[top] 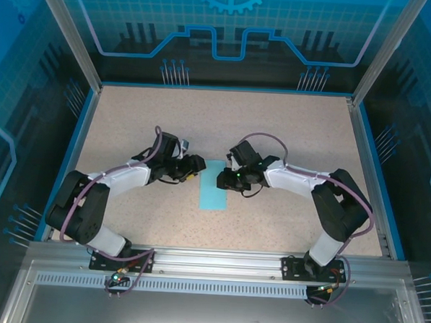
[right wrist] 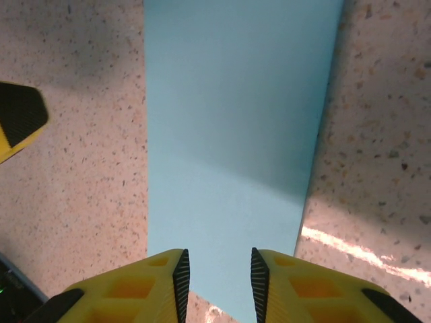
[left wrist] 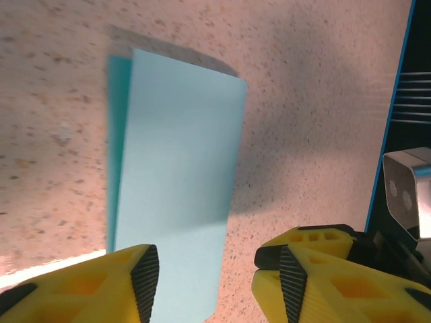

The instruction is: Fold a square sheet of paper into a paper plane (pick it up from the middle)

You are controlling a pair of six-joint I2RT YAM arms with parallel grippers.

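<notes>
Speckled worktop inside blue walls. At centre, sheet folded into a narrow strip, lying flat, running near to far, top layer lifted slightly along one long edge. Left jaws spread wide, low at its far end. Right jaws parted a little at that same end, pinching nothing. Likely standing off so the crease lies flat. Bare surface all round, rims well apart.

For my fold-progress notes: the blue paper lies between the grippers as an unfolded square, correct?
No: the paper is folded into a narrow strip, its two layers showing in the left wrist view. It does lie between the left gripper and right gripper.
</notes>
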